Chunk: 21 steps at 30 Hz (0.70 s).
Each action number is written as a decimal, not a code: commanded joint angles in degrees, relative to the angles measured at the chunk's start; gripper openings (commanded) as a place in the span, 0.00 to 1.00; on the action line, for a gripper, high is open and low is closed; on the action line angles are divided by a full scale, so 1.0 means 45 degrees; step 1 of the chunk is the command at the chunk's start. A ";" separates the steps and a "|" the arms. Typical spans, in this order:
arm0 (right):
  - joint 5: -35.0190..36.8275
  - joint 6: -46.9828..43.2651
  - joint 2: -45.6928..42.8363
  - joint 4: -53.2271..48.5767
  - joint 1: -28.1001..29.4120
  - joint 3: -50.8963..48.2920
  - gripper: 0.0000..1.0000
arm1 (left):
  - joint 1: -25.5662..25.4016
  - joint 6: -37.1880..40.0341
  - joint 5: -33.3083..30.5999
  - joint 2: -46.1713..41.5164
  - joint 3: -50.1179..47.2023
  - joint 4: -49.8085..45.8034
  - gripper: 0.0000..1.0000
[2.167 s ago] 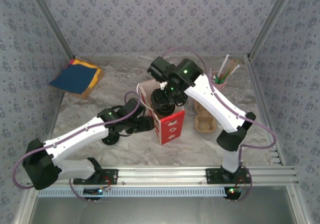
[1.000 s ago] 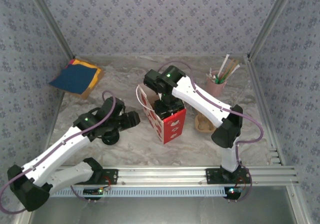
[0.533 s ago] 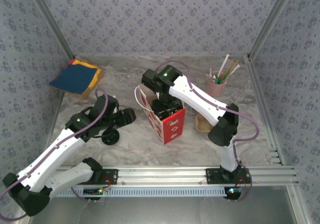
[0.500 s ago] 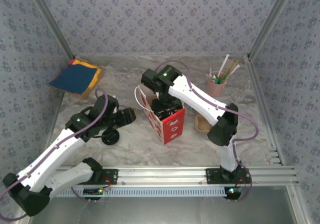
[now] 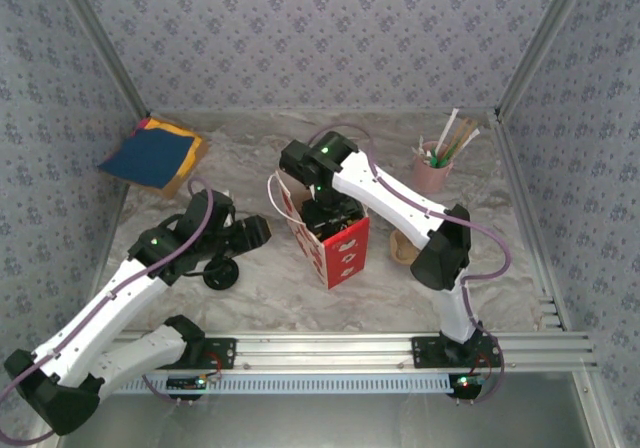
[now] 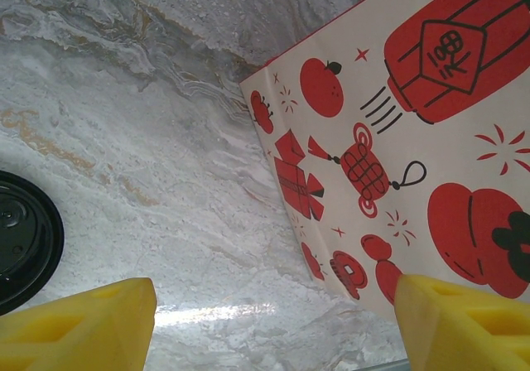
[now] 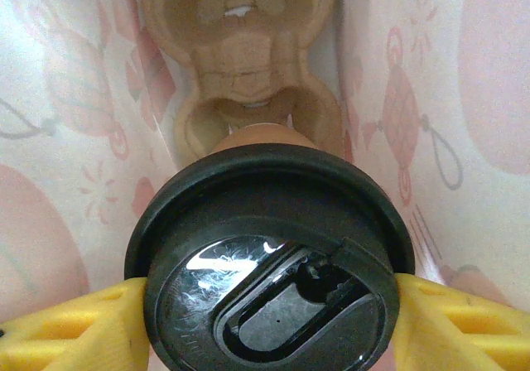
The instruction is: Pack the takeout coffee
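Note:
The takeout coffee, a brown cup (image 7: 263,136) under a black lid (image 7: 269,255), hangs inside the red-and-white paper bag (image 5: 340,251). My right gripper (image 7: 267,313) is shut on the lid's rim, one yellow finger on each side. Below the cup, a tan pulp carrier (image 7: 240,65) lies on the bag's bottom. In the top view the right arm's wrist (image 5: 332,206) reaches down into the bag's mouth. My left gripper (image 5: 257,232) stands open just left of the bag (image 6: 397,139), holding nothing, its yellow fingertips (image 6: 87,321) wide apart.
A loose black lid (image 5: 222,275) lies on the marble table (image 5: 250,298) under the left arm, and appears at the left edge (image 6: 21,238) of the left wrist view. Another tan carrier (image 5: 404,251) sits right of the bag. A pink cup of straws (image 5: 437,171) stands back right, coloured sheets (image 5: 150,153) back left.
The left gripper has pulled back leftward from the bag's side. The right arm has sunk lower into the bag with the lidded cup.

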 commanded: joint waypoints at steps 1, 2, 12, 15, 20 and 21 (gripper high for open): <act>0.0021 0.0300 -0.0418 -0.0627 0.0116 -0.0514 0.69 | 0.0079 0.0124 0.0214 -0.0137 -0.0144 -0.0092 0.76; 0.0034 0.0324 -0.0492 -0.0533 0.0097 -0.0692 0.68 | 0.0079 0.0107 0.0250 -0.0136 -0.0167 -0.0078 0.76; -0.0058 0.0485 -0.1276 0.0318 -0.0064 -0.1995 0.68 | 0.0105 -0.0004 0.0326 -0.0127 -0.0166 -0.0040 0.76; -0.0096 0.0514 -0.1451 0.0586 -0.0097 -0.2253 0.68 | 0.0095 -0.0009 0.0321 -0.0135 -0.0153 -0.0072 0.76; -0.0068 0.0595 -0.1676 0.0984 -0.0134 -0.2557 0.68 | 0.0096 -0.0056 0.0308 -0.0137 -0.0126 -0.0092 0.76; -0.0026 0.0583 -0.1714 0.1077 -0.0124 -0.2620 0.68 | 0.0094 -0.0048 0.0312 -0.0138 -0.0116 -0.0092 0.76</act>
